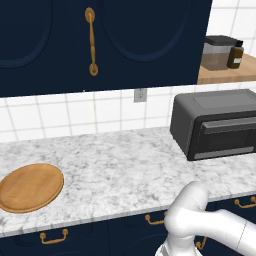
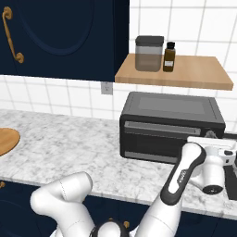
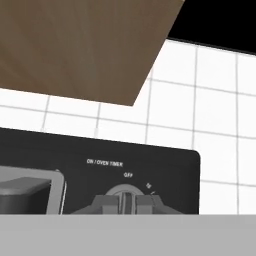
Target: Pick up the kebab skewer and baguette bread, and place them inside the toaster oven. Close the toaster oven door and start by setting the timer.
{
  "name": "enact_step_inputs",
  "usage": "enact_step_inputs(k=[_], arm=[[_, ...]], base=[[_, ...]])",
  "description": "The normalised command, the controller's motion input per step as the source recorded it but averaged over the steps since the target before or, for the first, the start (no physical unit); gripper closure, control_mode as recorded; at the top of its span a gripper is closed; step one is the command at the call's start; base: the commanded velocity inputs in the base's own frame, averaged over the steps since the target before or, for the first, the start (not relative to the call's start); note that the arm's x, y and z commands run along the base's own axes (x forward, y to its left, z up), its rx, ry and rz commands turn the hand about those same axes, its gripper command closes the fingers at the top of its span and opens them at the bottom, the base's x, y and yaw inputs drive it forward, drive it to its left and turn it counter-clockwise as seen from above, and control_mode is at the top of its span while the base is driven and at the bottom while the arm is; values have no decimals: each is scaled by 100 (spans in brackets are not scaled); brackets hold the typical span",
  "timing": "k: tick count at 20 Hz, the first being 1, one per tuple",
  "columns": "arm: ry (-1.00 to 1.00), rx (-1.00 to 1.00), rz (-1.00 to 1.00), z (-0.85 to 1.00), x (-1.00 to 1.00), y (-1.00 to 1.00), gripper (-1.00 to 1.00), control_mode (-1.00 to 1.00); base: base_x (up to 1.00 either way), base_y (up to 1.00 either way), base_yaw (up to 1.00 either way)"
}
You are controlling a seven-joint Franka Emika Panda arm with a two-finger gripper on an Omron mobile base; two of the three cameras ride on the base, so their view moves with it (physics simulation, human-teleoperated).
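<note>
- At the right end of the white marbled counter (image 1: 115, 165), against the tiled wall, stands the wide dark grey boxy toaster oven (image 2: 171, 127). Its dark, grey-framed door (image 2: 159, 141) looks shut, so the step in hand appears to be setting the timer.
- The hand view looks straight at the oven's black control panel, where a small round dark timer knob (image 3: 126, 197) sits under white lettering, with an OFF mark just above it.
- The two-finger pincer (image 3: 126, 204) is slightly open, and its dark tips lie right at the knob's central ridge; whether they truly pinch the ridge or only touch it I cannot tell.
- To do this well, I judge the hand should stay square to the panel and turn about the knob's own centre, away from OFF toward the tick marks at its right, without pushing the oven back along the counter.
- A grip that is off-centre would likely slip off the ridge, so the tips ought to straddle it evenly.
- The kebab skewer and baguette are presumably inside the oven; the round wooden plate (image 1: 30, 187) near the counter's left front edge is bare.
</note>
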Motion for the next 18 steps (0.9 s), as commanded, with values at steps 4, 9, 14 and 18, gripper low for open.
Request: enact_step_inputs(k=[4,9,14,18], arm=[[0,7,-17,2,6,18,100,-100],[0,16,-15,12,3,14,100,-100],[0,23,-11,14,0,16,100,-100],[0,28,-12,18,0,25,100,-100]], base=[[0,0,0],[0,0,0],[0,0,0],[0,0,0]])
